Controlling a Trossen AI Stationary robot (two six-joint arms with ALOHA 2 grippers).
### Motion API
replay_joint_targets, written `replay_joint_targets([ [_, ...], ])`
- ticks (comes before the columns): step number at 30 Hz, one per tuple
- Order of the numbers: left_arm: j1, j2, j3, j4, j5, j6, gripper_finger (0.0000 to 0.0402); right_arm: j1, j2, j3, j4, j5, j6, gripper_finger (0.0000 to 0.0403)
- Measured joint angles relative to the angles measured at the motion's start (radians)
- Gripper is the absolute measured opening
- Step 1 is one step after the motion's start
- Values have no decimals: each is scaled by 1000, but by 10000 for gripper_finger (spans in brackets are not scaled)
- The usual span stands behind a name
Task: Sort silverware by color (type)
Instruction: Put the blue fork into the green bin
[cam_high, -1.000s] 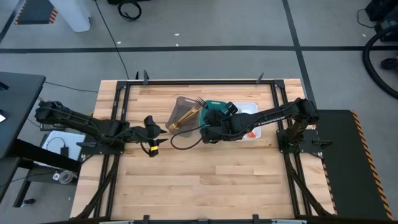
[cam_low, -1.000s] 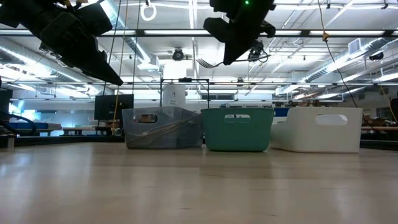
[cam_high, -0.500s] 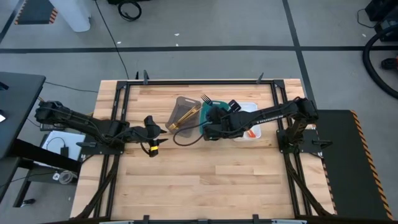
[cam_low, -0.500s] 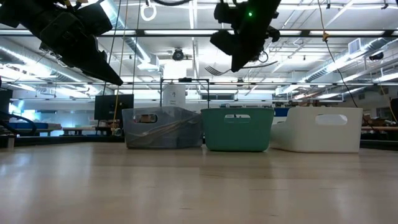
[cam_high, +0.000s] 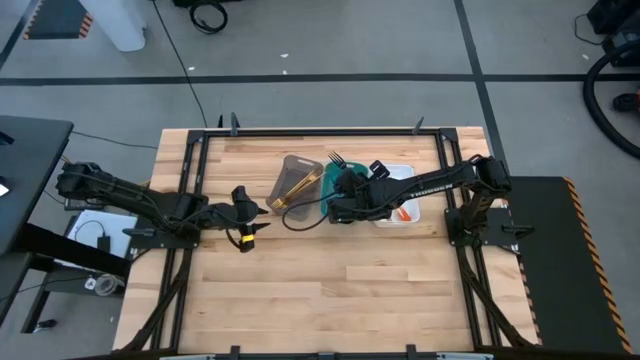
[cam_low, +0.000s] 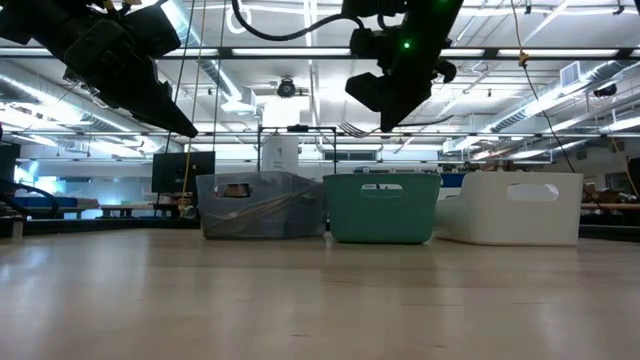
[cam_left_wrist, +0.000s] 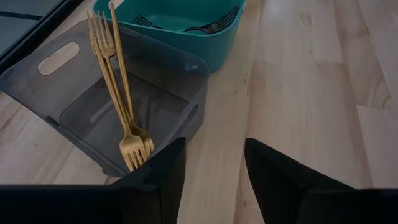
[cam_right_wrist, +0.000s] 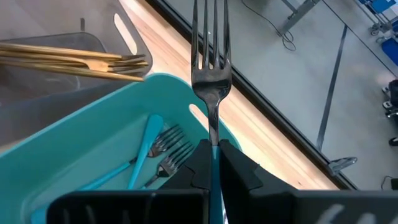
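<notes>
My right gripper (cam_high: 343, 183) hangs above the teal tray (cam_high: 330, 178), shut on a dark fork (cam_right_wrist: 211, 56) whose tines point on past the fingers toward the table's far edge. Three blue-handled forks (cam_right_wrist: 155, 155) lie in the teal tray. Gold forks (cam_left_wrist: 121, 99) lean in the grey-brown tray (cam_left_wrist: 74, 106), tines at both ends, some up on its far wall. My left gripper (cam_left_wrist: 214, 165) hovers open over bare wood at the table's left, near the grey-brown tray's corner, holding nothing. My right gripper pinches the fork between its two fingers at the top of the handle, just below the neck (cam_right_wrist: 213, 138). The fingers lie along the fork and slant downward from the table's right side. The fork sticks out beyond the fingertips, tines foremost, lifted clear above the teal tray.
Three trays stand in a row at mid-table toward the far edge: grey-brown, teal, then a white one (cam_high: 408, 178) holding orange-handled pieces. Bare wood (cam_high: 330, 290) spreads over the near half. A black cable (cam_high: 295, 222) loops beside the right arm.
My right gripper has carried the fork toward the table's right edge and a little down, staying over the teal tray. The fork has stayed in the shut fingers.
</notes>
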Motion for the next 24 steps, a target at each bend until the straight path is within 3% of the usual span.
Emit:
replay_joint_targets([
  [8,0,0,0,0,0,0,172,-2,0,-4,13,11,0,20],
  [24,0,0,0,-8,0,0,172,30,7,-11,100,163,-8,20],
])
